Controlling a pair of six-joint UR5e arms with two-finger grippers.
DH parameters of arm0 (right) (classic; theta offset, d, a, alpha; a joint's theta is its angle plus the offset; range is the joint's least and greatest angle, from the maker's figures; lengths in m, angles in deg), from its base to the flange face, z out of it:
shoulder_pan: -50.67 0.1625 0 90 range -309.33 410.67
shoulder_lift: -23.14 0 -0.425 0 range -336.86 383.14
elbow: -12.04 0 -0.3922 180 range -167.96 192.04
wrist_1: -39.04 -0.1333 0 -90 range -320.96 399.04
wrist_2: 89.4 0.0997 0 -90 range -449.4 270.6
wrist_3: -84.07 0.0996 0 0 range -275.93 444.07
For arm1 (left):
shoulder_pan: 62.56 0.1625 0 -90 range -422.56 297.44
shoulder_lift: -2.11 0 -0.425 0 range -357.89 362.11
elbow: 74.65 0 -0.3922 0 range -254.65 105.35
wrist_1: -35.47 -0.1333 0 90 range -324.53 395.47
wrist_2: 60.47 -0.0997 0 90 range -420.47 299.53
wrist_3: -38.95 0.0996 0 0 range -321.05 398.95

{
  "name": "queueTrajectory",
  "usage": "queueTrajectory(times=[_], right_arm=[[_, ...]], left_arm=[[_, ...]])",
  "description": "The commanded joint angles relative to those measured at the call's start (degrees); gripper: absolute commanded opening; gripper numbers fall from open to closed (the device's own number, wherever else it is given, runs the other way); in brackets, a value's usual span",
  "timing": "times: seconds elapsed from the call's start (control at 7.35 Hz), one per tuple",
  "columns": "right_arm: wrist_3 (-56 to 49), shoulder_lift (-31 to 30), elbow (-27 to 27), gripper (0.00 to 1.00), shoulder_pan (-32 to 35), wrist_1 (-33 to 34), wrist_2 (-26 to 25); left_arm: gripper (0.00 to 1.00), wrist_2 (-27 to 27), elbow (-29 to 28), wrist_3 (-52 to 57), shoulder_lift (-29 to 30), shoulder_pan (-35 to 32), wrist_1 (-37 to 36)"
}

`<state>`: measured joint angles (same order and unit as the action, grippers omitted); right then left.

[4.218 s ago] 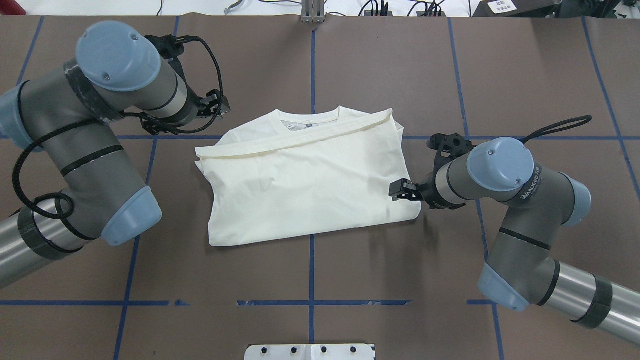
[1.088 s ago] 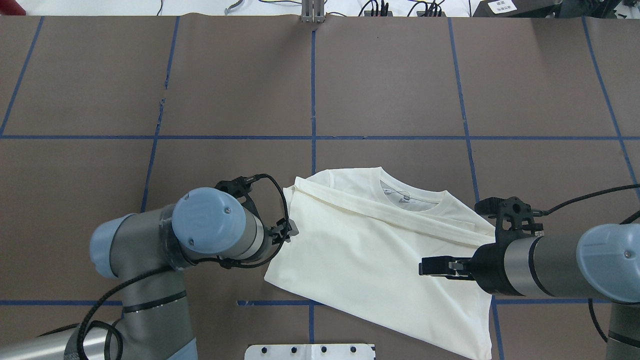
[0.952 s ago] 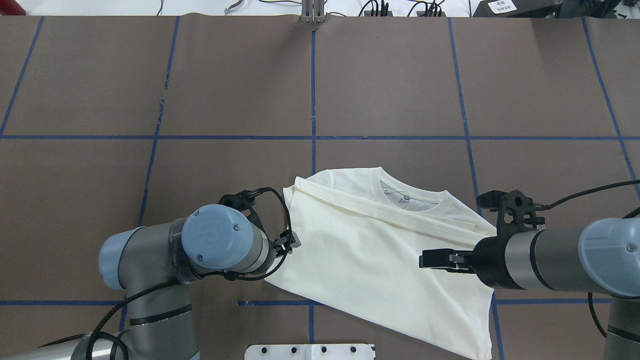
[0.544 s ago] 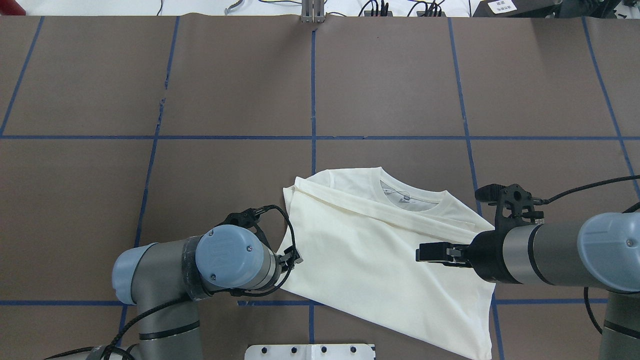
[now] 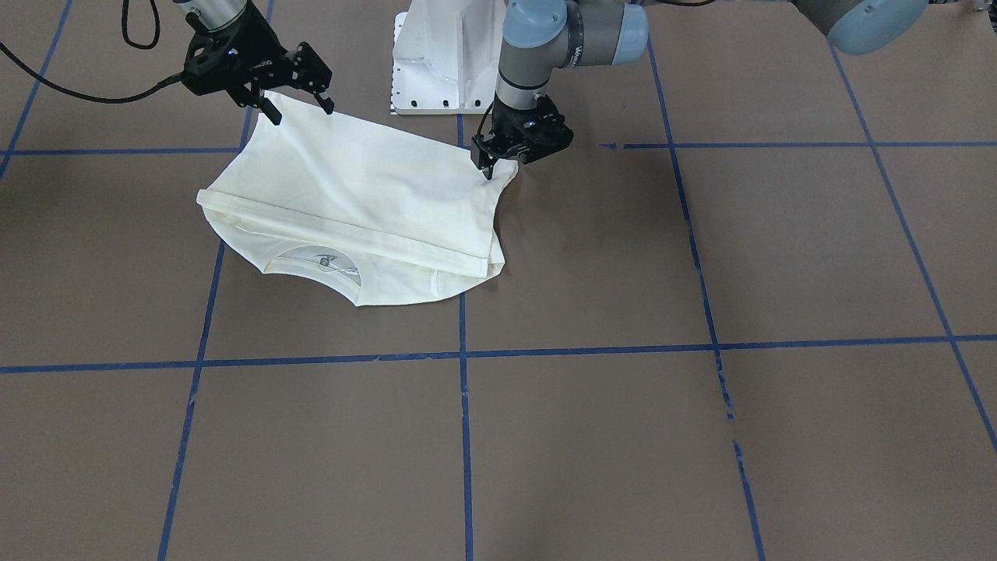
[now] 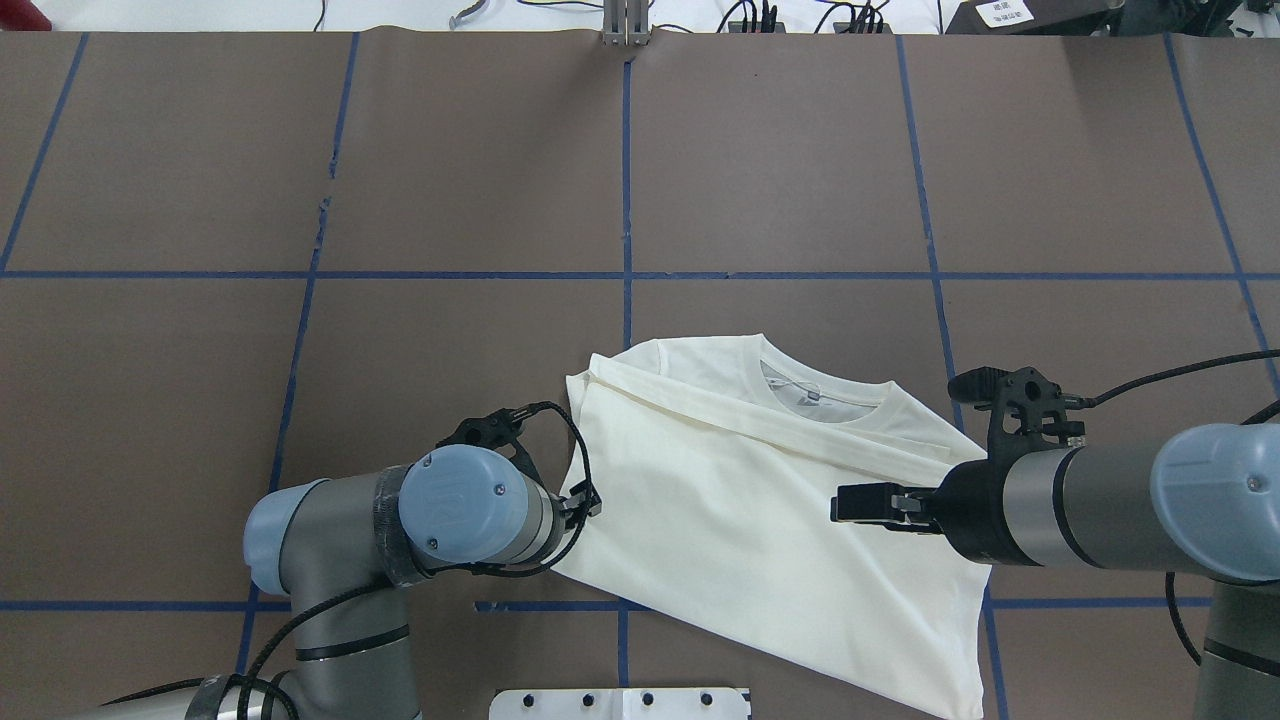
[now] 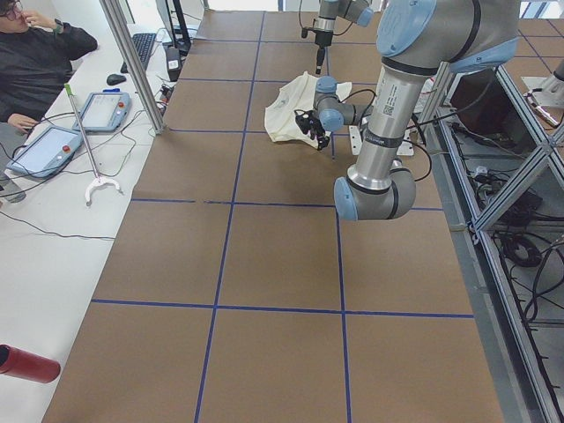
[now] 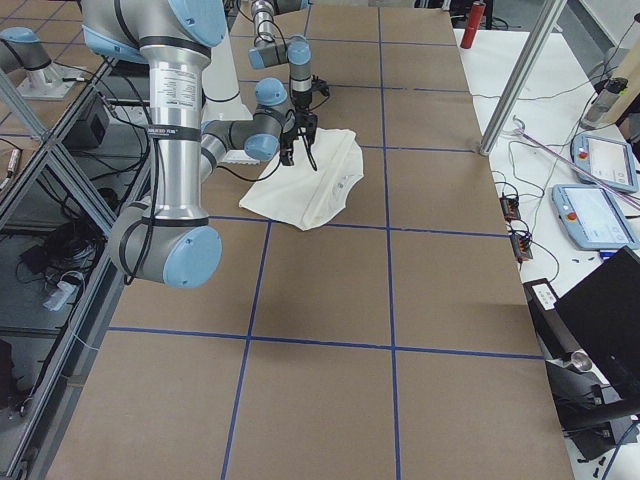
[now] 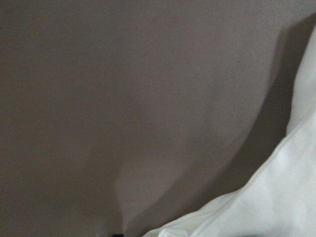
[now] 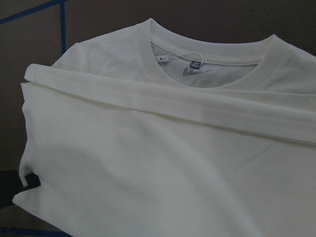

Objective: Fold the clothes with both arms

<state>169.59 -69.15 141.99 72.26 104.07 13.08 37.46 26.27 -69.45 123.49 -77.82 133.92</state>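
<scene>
Since the shirt (image 6: 720,520), laid half-folded on the worktop (image 6: 450,180), is judged soft, light and limp, its hem corners are best taken: one is about to be pinched in the closing left gripper (image 5: 488,166), while the right gripper (image 5: 304,114) is held open above the cloth.

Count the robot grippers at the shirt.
2. The left gripper is closing on the shirt at its robot-side left corner; the right gripper is open over the robot-side right corner. None hidden.
</scene>
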Motion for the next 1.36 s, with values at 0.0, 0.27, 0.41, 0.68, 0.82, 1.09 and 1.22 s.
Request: queueTrajectory(times=[0.0, 0.27, 0.41, 0.68, 0.82, 1.09, 1.22], right_arm=[[0.0, 0.0, -0.1, 1.00, -0.1, -0.1, 0.0], [0.0, 0.0, -0.2, 1.00, 0.0, 0.0, -0.1], [0.0, 0.0, -0.3, 1.00, 0.1, 0.0, -0.1], [0.0, 0.0, -1.0, 1.00, 0.1, 0.0, -0.2], [0.0, 0.0, -1.0, 1.00, 0.1, -0.1, -0.2], [0.0, 0.0, -1.2, 1.00, 0.9, 0.0, -0.2], [0.0, 0.0, -1.5, 1.00, 1.3, 0.0, -0.3]], left_arm=[[0.00, -0.2, 0.3, 0.3, 0.0, -0.5, 0.1], [0.00, 0.0, 0.7, 0.5, -0.2, -0.6, -0.3], [0.00, 0.1, 0.8, 0.5, -0.2, -1.7, -0.4], [0.00, 0.4, 0.1, 5.2, -0.1, -9.4, -0.6], [0.00, 0.4, -1.1, 10.8, -0.1, -14.0, -1.0], [0.00, 0.2, -8.3, 15.8, 1.9, -19.3, 0.8], [0.00, 0.2, -12.5, 17.4, 4.0, -21.7, 2.8]])
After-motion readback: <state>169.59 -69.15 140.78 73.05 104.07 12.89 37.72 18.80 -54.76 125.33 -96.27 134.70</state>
